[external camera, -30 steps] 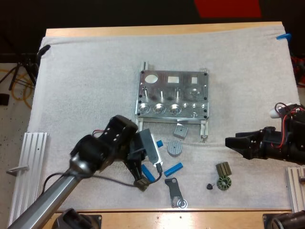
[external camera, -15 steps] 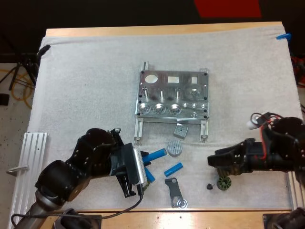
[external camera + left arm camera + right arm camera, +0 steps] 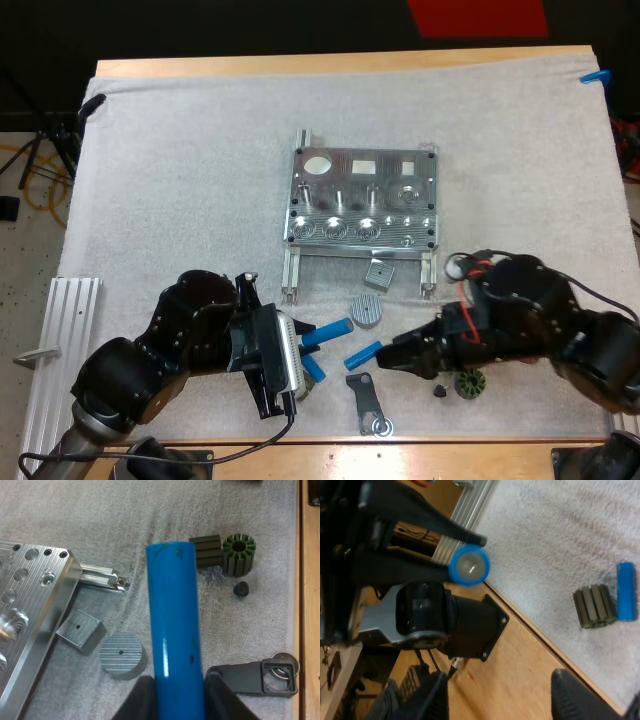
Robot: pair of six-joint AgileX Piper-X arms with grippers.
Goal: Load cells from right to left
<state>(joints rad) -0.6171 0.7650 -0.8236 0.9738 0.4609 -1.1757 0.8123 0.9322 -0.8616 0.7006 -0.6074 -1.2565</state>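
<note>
My left gripper (image 3: 305, 338) is shut on a blue cylinder (image 3: 327, 328), held well above the mat in front of the metal fixture (image 3: 362, 200). In the left wrist view that blue cylinder (image 3: 175, 630) stands between my two fingers (image 3: 137, 702). A second blue cylinder (image 3: 364, 354) lies on the mat, with my right gripper (image 3: 393, 360) open just to its right. A third blue cylinder (image 3: 313, 369) lies partly under my left gripper. The right wrist view faces the held blue cylinder (image 3: 469, 565) end-on, with my own fingers (image 3: 437, 700) standing apart.
A round grey disc (image 3: 367, 310) and a small grey block (image 3: 378, 274) lie in front of the fixture. A dark bracket (image 3: 368, 403), a green ribbed ring (image 3: 470, 383) and a small black cap (image 3: 439, 390) lie near the front edge. An aluminium rail (image 3: 55, 350) lies at the left.
My right arm has swung left across the mat toward the blue cylinder in my left gripper. My left gripper has lifted a blue cylinder off the mat and turned it toward my right gripper.
</note>
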